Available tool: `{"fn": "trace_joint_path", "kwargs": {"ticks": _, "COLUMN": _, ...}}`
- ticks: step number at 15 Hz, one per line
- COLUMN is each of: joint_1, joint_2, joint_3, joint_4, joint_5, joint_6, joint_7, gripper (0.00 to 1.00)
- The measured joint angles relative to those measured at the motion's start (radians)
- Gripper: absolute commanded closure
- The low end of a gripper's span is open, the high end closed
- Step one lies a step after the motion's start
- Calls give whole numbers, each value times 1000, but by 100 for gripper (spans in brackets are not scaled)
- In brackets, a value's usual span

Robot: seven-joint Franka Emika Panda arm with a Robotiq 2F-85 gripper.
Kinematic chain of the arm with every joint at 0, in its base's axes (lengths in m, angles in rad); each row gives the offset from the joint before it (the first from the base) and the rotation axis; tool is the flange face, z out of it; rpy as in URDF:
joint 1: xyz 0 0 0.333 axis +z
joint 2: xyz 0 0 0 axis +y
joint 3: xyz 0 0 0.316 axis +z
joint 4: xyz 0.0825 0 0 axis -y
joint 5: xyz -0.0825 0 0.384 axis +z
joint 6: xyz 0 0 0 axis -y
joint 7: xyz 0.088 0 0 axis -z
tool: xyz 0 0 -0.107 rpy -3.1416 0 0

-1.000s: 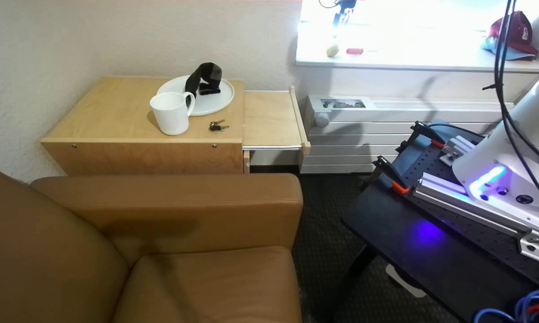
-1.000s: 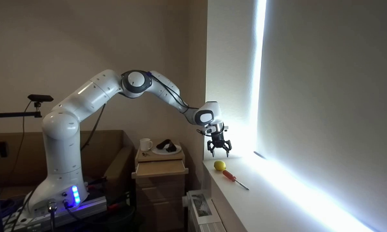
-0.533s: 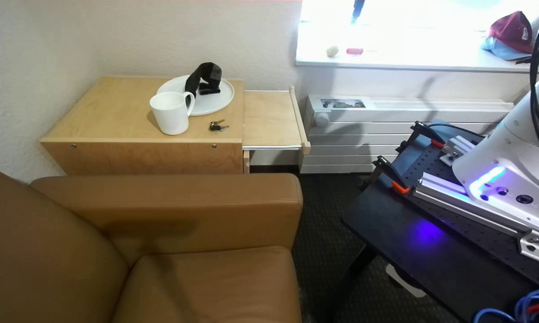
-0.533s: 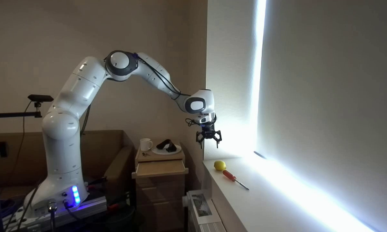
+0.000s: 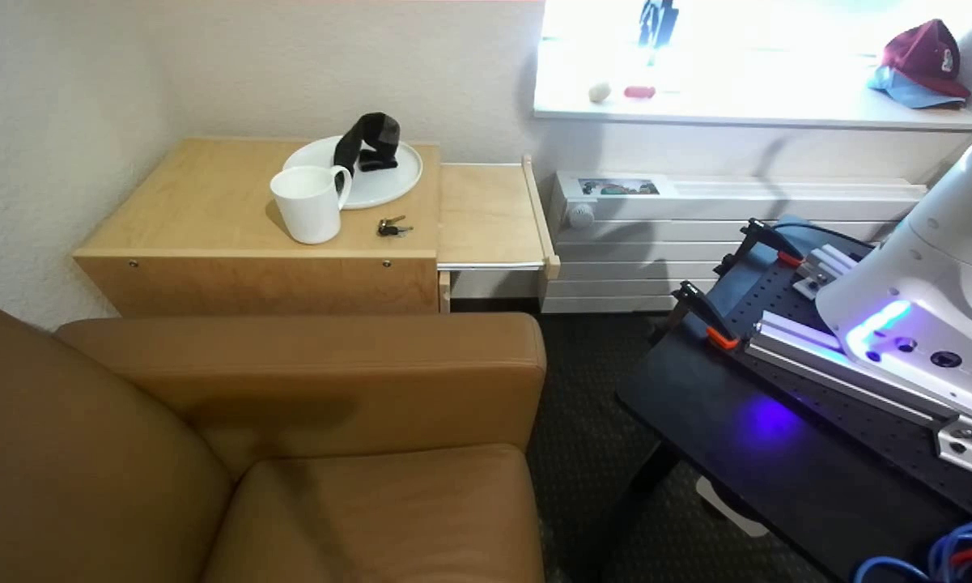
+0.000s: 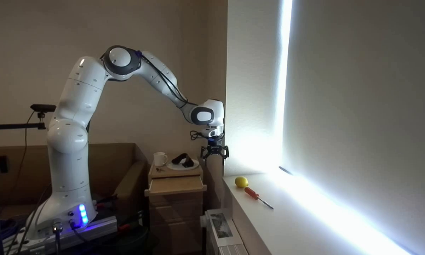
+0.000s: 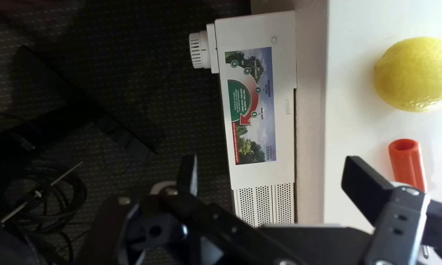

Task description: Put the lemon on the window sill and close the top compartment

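Note:
The yellow lemon [image 6: 241, 182] rests on the white window sill [image 6: 265, 226], near its corner end. It also shows in the wrist view [image 7: 413, 74] at the upper right, on the sill [image 7: 347, 147]. The top compartment [image 5: 490, 214] of the light-wood cabinet is pulled out; it also shows open in an exterior view [image 6: 177, 185]. My gripper [image 6: 214, 162] is open and empty, pointing down, above and left of the lemon in that view. In the wrist view the gripper's [image 7: 274, 175] fingers stand wide apart with nothing between them.
A red screwdriver [image 6: 252, 193] lies beside the lemon. A white radiator [image 5: 736, 212] stands below the sill. On the cabinet are a white mug [image 5: 307, 206], a plate [image 5: 382, 193] with a black strap [image 5: 380, 134], and keys [image 5: 392, 228]. A cap [image 5: 923, 65] sits on the sill.
My open gripper has risen and moved away from above the lemon, off the sill toward the cabinet side. The lemon, screwdriver and open compartment have not moved.

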Motion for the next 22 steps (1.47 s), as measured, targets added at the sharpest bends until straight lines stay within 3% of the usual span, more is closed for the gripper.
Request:
{"fn": "trace_joint_path", "kwargs": {"ticks": 5, "joint_1": 15, "joint_2": 39, "joint_3": 1, "joint_4": -26, "joint_5": -35, "joint_6": -27, "joint_7": -10, "gripper": 0}}
{"fn": "trace_joint_path", "kwargs": {"ticks": 17, "joint_1": 181, "joint_2": 27, "joint_3": 23, "joint_4": -299, "joint_5": -222, "joint_6": -106, "joint_7": -79, "gripper": 0}}
{"fn": "trace_joint_path", "kwargs": {"ticks": 22, "joint_1": 230, "joint_2": 27, "joint_3": 38, "joint_4": -338, "joint_5": -250, "joint_6": -116, "joint_7": -70, "gripper": 0}}
